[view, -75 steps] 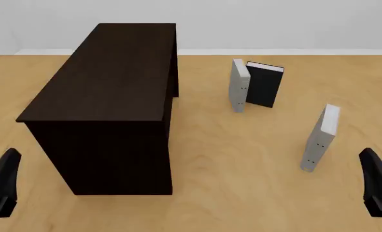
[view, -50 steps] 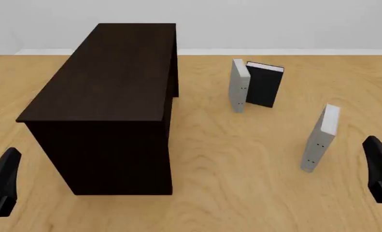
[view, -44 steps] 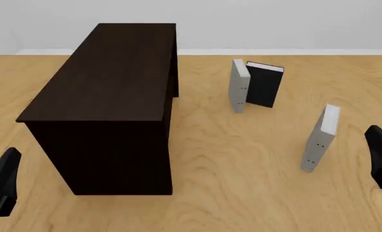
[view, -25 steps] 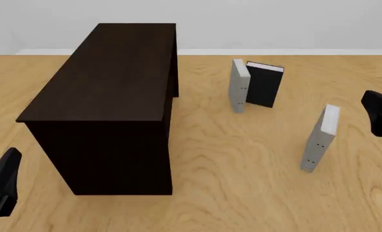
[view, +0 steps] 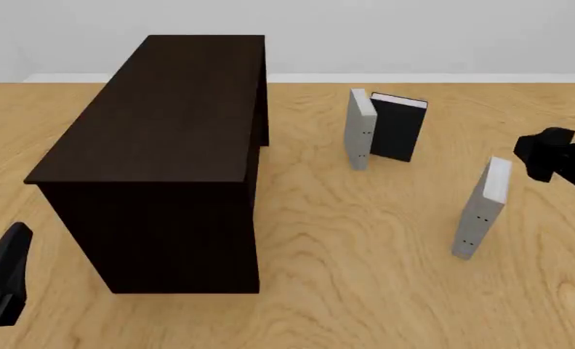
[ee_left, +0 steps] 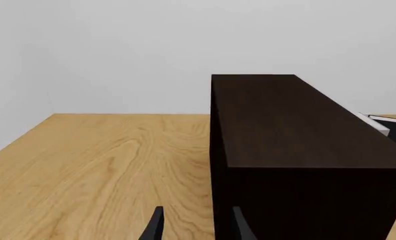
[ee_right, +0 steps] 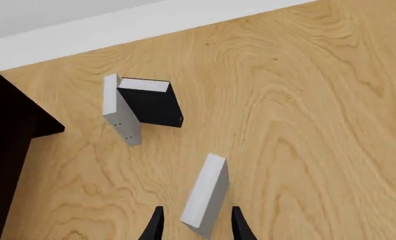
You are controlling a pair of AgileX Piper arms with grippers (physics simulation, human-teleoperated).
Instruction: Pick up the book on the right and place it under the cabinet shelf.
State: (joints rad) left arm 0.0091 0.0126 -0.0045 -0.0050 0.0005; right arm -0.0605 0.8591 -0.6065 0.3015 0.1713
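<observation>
Right jaws [ee_right: 195, 227]: parted, holding nothing; the two dark tips straddle the lower end of the thin light grey hardcover book [ee_right: 206, 196] in the right wrist view, without clear contact. Left jaws [ee_left: 195, 227]: also parted and empty, low at the lower left of the front view.

Grey book [view: 483, 208] stands upright on the light wooden desk [view: 365, 247], right of centre in the front view. Right gripper hangs at the right edge, above and just beside the book's top.

Large, long, very dark brown wood-grain cabinet [view: 166, 153] fills the left half, well apart from the book.

Upper centre: second grey book [view: 360, 129] touching a black-covered book [view: 397, 127], both upright.
</observation>
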